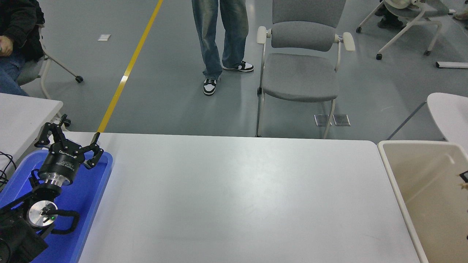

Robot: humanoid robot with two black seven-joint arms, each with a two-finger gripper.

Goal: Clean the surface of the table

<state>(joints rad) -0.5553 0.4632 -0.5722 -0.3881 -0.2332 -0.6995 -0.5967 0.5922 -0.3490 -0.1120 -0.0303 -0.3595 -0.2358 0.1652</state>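
Note:
The table surface is a wide white-grey top with rounded corners; nothing lies on its bare part. My left gripper is parked at the lower left above the blue plastic tray, its fingers spread open and empty. My right arm and gripper are out of view except for a fingertip at the right edge.
A beige bin stands at the table's right edge with my right gripper's fingertip at its right side. A grey chair and a standing person's legs are beyond the far edge. A smaller white table is at left.

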